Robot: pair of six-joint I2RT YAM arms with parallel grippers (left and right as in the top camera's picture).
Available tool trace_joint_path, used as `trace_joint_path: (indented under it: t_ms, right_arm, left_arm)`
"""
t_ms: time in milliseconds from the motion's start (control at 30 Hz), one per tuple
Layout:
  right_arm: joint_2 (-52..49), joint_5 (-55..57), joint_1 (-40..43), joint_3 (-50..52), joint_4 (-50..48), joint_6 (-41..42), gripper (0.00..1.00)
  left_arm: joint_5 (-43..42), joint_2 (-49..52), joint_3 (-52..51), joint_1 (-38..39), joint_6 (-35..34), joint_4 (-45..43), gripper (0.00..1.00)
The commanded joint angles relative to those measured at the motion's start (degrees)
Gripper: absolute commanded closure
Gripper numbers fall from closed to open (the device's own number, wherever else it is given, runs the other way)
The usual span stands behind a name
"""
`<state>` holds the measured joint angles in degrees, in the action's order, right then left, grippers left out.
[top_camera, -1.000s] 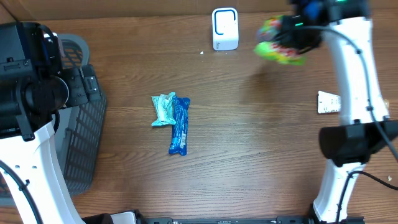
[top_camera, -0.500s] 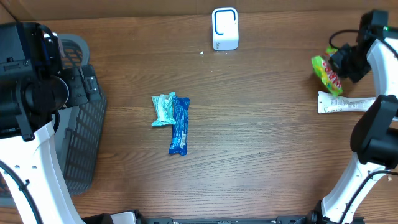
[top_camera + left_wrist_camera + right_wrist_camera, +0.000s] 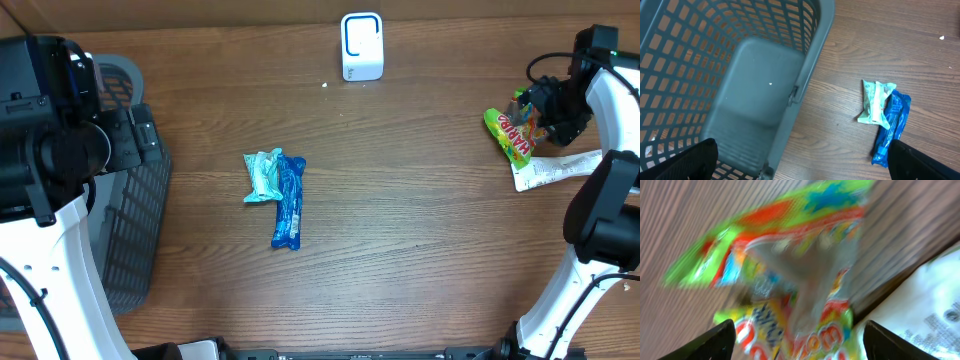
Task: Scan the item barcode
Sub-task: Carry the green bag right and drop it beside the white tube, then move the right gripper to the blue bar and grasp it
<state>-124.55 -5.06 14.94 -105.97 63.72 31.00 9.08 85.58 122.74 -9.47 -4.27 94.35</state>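
A green and yellow candy bag (image 3: 510, 135) lies at the table's right side, partly over a white packet (image 3: 560, 168). My right gripper (image 3: 545, 108) hovers just above it. In the right wrist view the blurred candy bag (image 3: 790, 280) fills the space between the wide-apart fingers of the open right gripper (image 3: 800, 342), which do not press on it. The white barcode scanner (image 3: 361, 46) stands at the back middle. My left gripper (image 3: 802, 165) is open over the basket's edge, holding nothing.
A teal packet (image 3: 262, 176) and a blue packet (image 3: 288, 205) lie together mid-table. A grey mesh basket (image 3: 130, 200) stands at the left, under the left arm. The white packet (image 3: 920, 305) shows at the right of the right wrist view.
The right arm carried the candy bag from near the scanner to the right side, lowered it, then opened its jaws and let it go. The left arm has not moved.
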Motion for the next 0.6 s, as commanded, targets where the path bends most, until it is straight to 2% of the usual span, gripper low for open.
trace_joint_path:
  t_ms: [0, 267, 567]
  right_arm:
    - [3.98, -9.35, -1.01, -5.20, 1.68, -7.43, 0.18]
    - [11.02, -14.38, -9.94, -6.99, 6.78, -13.51, 0.14]
    - [9.25, -14.56, -27.43, -3.76, 7.78, -16.98, 0.16]
  left_arm:
    - [0.33, 0.24, 1.05, -0.24, 0.61, -0.07, 0.00]
    - [0.33, 0.24, 1.05, -0.24, 0.61, -0.07, 0.00]
    - [0.33, 0.24, 1.05, -0.24, 0.61, -0.07, 0.00]
